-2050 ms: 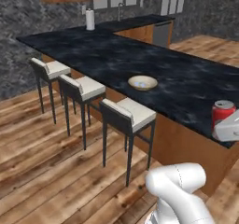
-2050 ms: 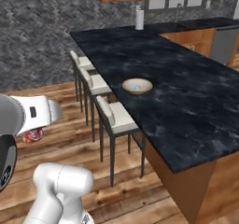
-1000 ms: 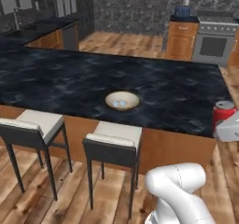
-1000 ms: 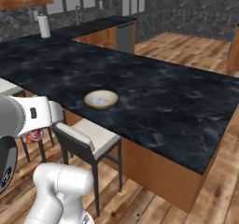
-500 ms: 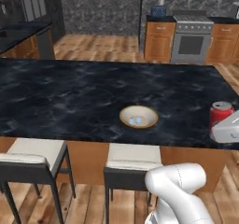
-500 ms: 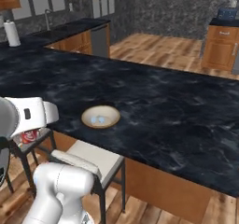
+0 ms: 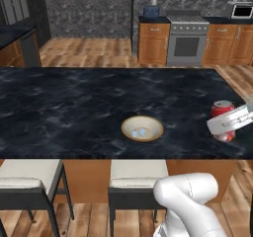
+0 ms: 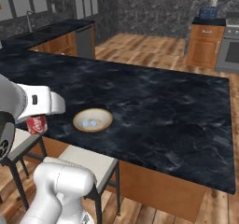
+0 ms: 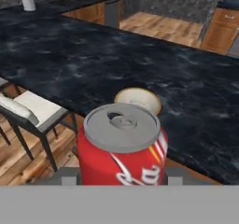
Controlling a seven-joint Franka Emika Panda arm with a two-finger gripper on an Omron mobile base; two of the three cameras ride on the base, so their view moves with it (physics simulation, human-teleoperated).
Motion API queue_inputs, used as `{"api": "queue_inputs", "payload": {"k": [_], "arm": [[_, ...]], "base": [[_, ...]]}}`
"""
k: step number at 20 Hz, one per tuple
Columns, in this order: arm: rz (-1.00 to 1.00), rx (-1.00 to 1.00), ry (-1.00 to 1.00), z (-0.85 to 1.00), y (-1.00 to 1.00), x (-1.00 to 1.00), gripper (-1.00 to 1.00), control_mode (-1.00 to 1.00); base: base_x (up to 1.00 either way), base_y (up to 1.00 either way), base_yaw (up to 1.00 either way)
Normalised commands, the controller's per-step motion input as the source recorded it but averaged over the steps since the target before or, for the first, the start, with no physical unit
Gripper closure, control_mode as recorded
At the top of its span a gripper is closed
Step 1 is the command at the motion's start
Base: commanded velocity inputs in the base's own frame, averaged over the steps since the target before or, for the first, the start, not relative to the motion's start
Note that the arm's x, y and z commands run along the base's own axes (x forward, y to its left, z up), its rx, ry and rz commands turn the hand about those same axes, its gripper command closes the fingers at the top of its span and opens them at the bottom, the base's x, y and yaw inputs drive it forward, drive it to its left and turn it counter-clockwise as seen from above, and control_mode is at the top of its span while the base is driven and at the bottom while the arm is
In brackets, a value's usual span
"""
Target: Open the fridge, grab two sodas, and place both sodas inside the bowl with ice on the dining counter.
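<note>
A small red cylindrical soda can with a silver top (image 9: 122, 146) sits upright in the robot's two-finger gripper (image 9: 120, 178) — the jaws are closed on its sides, the can held off the counter's near edge. In the right base view the can (image 8: 37, 124) hangs under the white hand, beside the long black marble-look counter (image 8: 154, 101). A shallow round tan-rimmed bowl with a pale bluish inside (image 7: 142, 128) rests on the counter near that edge — apart from the can (image 7: 223, 120). White-seated dark-framed chairs (image 7: 29, 177) stand below. A steel oven range (image 7: 186, 43) sits among brown wooden cabinets beyond.
</note>
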Motion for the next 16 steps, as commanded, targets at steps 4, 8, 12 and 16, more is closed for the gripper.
{"api": "queue_inputs", "payload": {"k": [4,8,12,16], "arm": [[-0.22,-0.19,0.35,-0.45,0.46,1.00,1.00,-1.00],[-0.08,-0.19,0.44,-0.50,0.10,1.00,1.00,-1.00],[0.00,-0.09,0.39,-0.65,0.00,1.00,1.00,-1.00],[0.05,-0.01,0.32,-0.64,0.00,1.00,1.00,-1.00]], "base": [[0.00,0.00,0.00],[0.00,0.00,0.00],[0.00,0.00,0.00],[0.00,0.00,0.00]]}}
